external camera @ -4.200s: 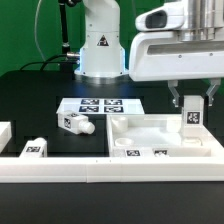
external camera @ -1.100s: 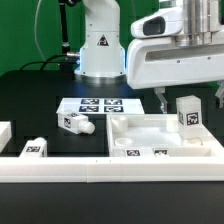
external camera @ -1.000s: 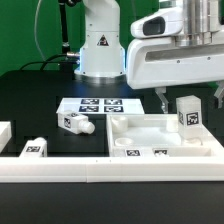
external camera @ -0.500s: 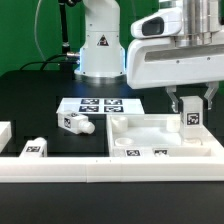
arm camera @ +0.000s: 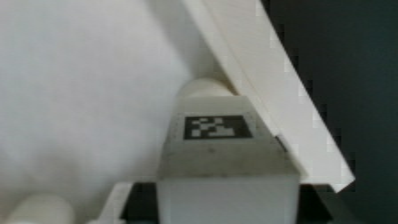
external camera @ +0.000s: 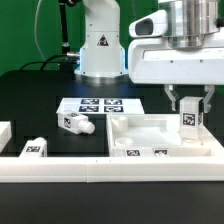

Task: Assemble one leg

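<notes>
A white leg (external camera: 188, 120) with a black-and-white tag stands upright in the near corner of the white tray-shaped panel (external camera: 150, 143), on the exterior view's right. My gripper (external camera: 188, 107) comes down over it with one finger on each side, shut on the leg's upper part. In the wrist view the leg (arm camera: 217, 140) fills the space between my gripper's (arm camera: 217, 203) two dark fingers and stands against the panel's raised rim (arm camera: 270, 90). Its peg end is hidden.
Another leg (external camera: 75, 124) lies on the black table beside the panel, and one more (external camera: 35, 148) rests behind the long white wall in front. The marker board (external camera: 100, 105) lies behind. The robot base (external camera: 100, 45) stands at the back.
One second ago the fingers stood wide apart on either side of the leg. They have since closed in against it. The leg has stayed in place.
</notes>
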`<action>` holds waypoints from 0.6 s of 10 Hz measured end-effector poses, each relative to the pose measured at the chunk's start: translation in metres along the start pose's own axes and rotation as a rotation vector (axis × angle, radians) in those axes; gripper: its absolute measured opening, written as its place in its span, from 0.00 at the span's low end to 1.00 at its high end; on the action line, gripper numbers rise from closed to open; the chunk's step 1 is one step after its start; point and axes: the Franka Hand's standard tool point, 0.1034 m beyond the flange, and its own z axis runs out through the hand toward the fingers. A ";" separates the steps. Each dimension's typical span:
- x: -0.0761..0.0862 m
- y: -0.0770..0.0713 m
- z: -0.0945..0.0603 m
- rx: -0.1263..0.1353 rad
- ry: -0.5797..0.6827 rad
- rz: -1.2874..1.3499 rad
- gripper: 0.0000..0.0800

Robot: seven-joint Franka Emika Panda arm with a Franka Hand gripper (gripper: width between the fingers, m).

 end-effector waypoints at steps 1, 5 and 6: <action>0.000 0.000 0.000 0.000 -0.001 0.058 0.36; 0.000 0.002 0.001 0.013 -0.022 0.489 0.36; 0.000 0.001 0.001 0.006 -0.028 0.572 0.36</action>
